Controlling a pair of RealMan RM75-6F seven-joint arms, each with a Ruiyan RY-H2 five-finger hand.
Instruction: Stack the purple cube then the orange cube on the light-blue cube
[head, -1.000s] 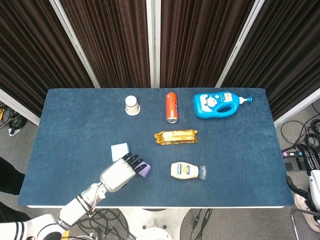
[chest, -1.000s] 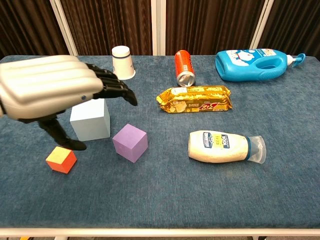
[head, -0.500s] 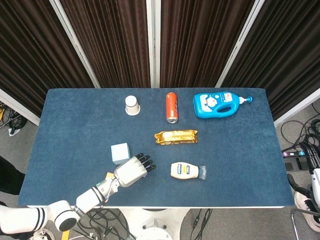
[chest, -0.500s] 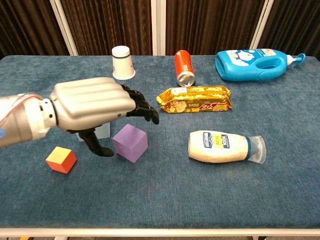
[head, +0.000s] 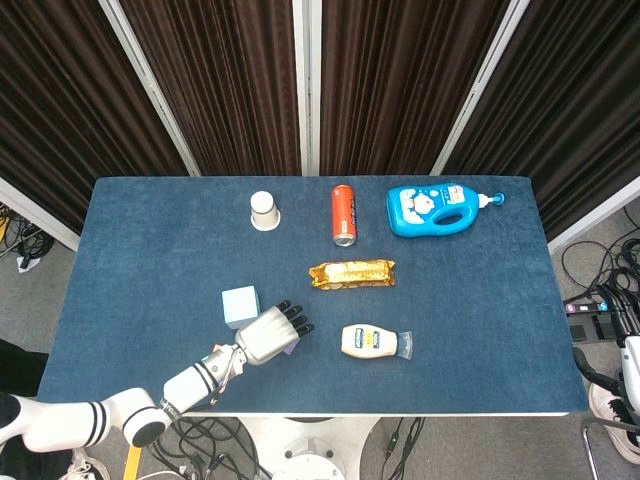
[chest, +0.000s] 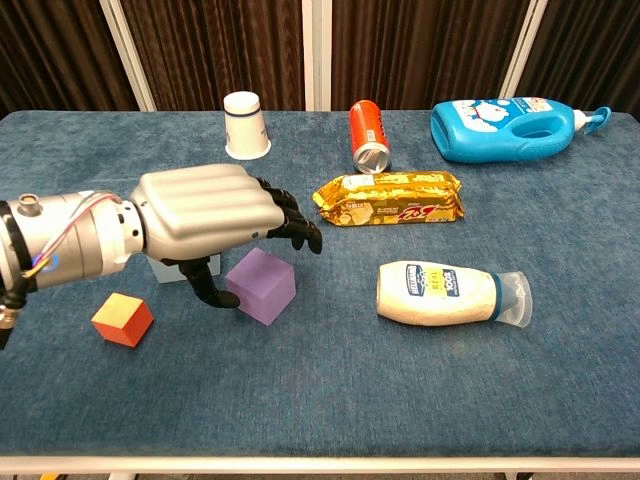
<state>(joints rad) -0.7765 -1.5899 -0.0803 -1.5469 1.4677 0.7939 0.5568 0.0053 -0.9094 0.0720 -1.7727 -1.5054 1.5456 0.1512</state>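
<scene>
Left hand (chest: 215, 215) over purple cube (chest: 262, 286), hiding most of light-blue cube (head: 240, 303)

Lab/test rig: blue-cloth table (head: 150, 240), dark curtains (head: 230, 80), floor cables (head: 600, 270).

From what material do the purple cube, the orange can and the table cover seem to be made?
Purple cube: probably foam or painted wood; its faces are flat and matte, without glare.
Orange can: likely metal; its end is a shiny silver rim.
Table cover: seemingly a carpet-like fabric; the blue surface is fuzzy and mottled, without shine.
</scene>
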